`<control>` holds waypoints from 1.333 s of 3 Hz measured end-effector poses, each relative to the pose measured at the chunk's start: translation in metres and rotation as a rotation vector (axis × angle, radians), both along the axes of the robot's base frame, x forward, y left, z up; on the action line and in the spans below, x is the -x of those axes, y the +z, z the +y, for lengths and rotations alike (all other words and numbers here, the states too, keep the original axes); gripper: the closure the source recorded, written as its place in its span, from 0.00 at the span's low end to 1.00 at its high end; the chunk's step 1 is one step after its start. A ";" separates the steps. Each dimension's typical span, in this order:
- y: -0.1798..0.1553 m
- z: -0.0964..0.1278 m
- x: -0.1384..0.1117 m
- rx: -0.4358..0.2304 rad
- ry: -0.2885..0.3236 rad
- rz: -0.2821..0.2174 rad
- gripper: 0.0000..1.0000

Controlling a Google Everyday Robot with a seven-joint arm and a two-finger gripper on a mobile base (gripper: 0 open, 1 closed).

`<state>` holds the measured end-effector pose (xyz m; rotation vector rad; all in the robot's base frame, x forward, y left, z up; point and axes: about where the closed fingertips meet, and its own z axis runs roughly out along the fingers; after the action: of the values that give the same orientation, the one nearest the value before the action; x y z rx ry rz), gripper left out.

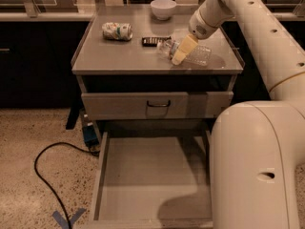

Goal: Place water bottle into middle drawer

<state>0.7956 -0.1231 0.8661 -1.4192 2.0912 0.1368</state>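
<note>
Bottle (200, 55) is lying on its side on the desk (124, 56), over toward the front right corner, cap end pointing to the middle. The gripper (183, 51) is right down on it, one cream-coloured pad across the front of the bottle; honestly can't tell if it's clamped or loose. The drawer (143, 175) below the front edge is pulled all the way out. Crushed can (117, 31) sits near the back left corner, white bowl (163, 8) at the back edge.
</note>
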 end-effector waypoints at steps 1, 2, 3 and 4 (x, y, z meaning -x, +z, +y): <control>-0.008 -0.002 0.001 -0.009 -0.006 0.024 0.00; -0.018 -0.002 0.004 -0.019 0.001 0.057 0.00; -0.029 -0.001 0.007 -0.026 0.003 0.095 0.00; -0.030 -0.001 0.007 -0.026 0.004 0.095 0.19</control>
<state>0.7889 -0.1237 0.8365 -1.4265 2.1559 0.2367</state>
